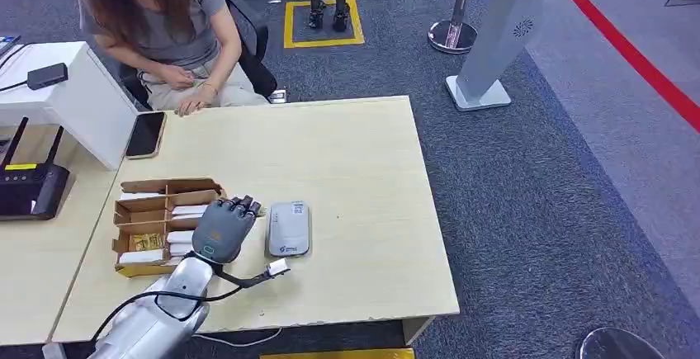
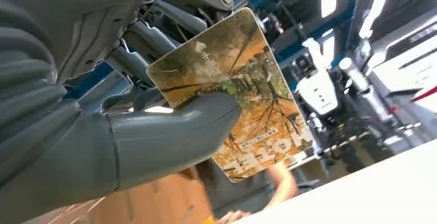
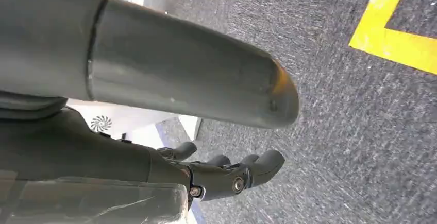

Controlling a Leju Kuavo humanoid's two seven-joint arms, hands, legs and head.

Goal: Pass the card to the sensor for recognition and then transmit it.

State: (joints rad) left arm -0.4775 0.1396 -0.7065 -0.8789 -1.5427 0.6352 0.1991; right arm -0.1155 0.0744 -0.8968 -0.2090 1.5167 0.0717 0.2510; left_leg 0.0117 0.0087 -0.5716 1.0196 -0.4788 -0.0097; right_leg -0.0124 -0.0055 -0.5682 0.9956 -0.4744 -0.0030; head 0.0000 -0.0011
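My left hand (image 1: pixel 223 229) hovers over the right edge of the cardboard card box (image 1: pixel 132 207), just left of the grey card sensor (image 1: pixel 288 229) lying flat on the table. The left wrist view shows that hand (image 2: pixel 154 141) pinching a card (image 2: pixel 252 95) printed with an orange autumn-forest picture between the thumb and the fingers. In the head view the hand hides the card. My right hand (image 3: pixel 103 152) hangs over the grey carpet, thumb out and fingers slightly bent, holding nothing.
The box holds several white cards in compartments. A person (image 1: pixel 165 21) sits at the far side of the wooden table (image 1: pixel 355 153), one hand resting on its edge near a black phone (image 1: pixel 146 134). A black router (image 1: pixel 29 190) stands at left.
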